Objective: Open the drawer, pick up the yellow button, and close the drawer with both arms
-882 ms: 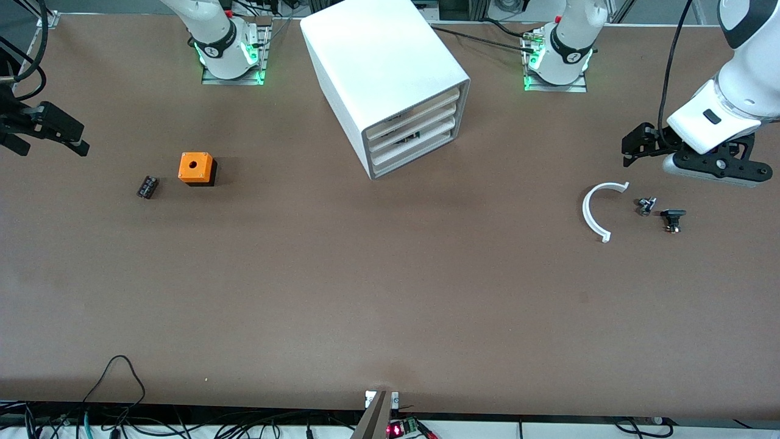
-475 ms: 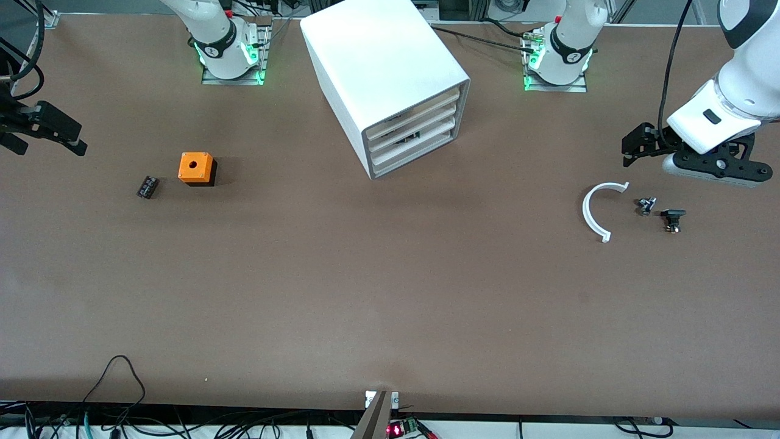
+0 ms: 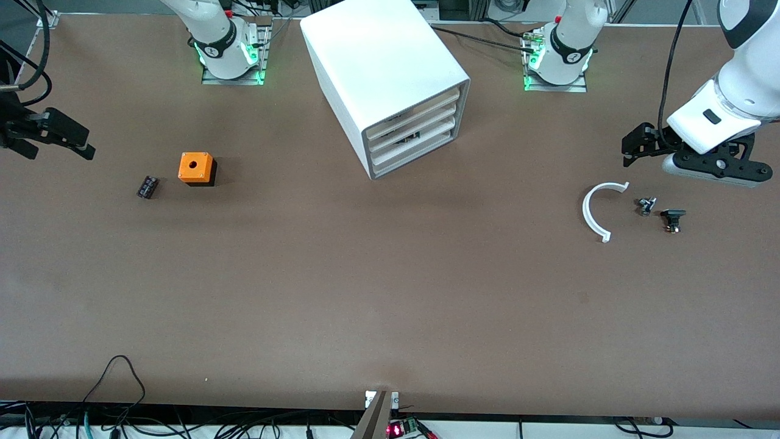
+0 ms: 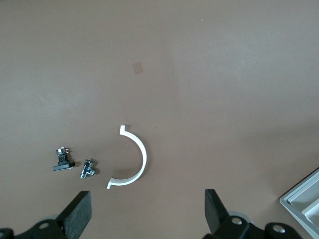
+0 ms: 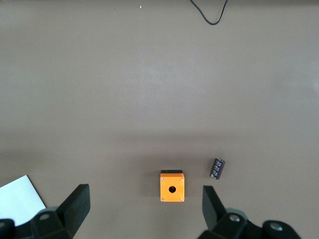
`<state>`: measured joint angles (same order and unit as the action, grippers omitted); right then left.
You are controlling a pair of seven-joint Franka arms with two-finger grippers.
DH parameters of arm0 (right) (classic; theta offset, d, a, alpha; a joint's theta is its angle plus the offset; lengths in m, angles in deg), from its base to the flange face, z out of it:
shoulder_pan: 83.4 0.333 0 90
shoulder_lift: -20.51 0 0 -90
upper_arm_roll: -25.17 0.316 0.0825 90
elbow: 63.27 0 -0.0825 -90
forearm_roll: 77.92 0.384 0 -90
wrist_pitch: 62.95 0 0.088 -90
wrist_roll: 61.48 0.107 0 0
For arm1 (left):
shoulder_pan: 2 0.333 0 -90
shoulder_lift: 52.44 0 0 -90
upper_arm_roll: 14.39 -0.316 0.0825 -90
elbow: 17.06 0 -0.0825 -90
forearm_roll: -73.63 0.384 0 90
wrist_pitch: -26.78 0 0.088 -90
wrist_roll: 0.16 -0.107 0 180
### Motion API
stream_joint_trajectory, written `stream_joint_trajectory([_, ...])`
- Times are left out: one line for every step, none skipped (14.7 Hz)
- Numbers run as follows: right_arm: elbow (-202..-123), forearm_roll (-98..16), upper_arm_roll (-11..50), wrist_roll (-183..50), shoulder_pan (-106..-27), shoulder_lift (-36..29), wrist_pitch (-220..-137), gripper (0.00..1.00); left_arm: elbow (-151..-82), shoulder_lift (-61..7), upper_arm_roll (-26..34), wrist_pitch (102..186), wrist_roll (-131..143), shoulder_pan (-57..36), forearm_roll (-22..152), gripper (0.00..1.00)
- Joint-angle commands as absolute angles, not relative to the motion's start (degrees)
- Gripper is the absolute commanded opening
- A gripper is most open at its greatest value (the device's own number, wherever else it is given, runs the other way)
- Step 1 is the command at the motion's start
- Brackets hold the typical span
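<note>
Over the table's ends, left tool and right tool hover, fingers spread.

My brown matt table looks smooth; the white drawer cabinet has a satin, plastic-looking shell; the orange plastic box is matt; my black grippers' fingers look matt plastic.
</note>
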<state>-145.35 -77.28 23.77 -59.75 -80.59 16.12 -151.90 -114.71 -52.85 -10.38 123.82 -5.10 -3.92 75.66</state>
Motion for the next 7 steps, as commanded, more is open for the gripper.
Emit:
stream_joint_trajectory([-145.1,-76.3,23.9,-59.1,-80.2,14.5,-151.5,1.00,-115.1,-53.7,-10.3,123.2,-5.0,-3.9,75.0,1.00])
stream_joint_trajectory([-145.2,-76.3,23.9,-59.2,-80.4,13.5,-151.8,1.00,-115.1,-53.7,-10.3,123.2,-5.2,-3.9,74.9,1.00])
stream_joint_trajectory([-145.1,-76.3,23.9,-59.5,-80.4,12.4,-151.9,1.00,-115.1,-53.6,-10.4,123.1,-5.4,-3.8,74.3,1.00])
stream_joint_trajectory([-145.1,-76.3,23.9,-60.0,-80.4,11.6,-151.9,1.00,-115.1,-53.6,-10.3,121.7,-5.7,-3.8,73.2,1.00])
stream_joint_trajectory([-145.2,-76.3,23.9,-60.1,-80.4,10.6,-152.0,1.00,-115.1,-53.5,-10.4,120.3,-5.9,-3.8,70.6,1.00])
stream_joint_trajectory([-145.2,-76.4,23.9,-60.1,-80.4,9.5,-152.2,1.00,-115.1,-52.8,-10.4,119.7,-6.0,-3.9,67.9,1.00])
stream_joint_trajectory([-145.2,-76.5,23.9,-60.1,-80.4,8.8,-152.9,1.00,-115.1,-51.7,-10.3,119.0,-5.9,-4.0,66.1,1.00])
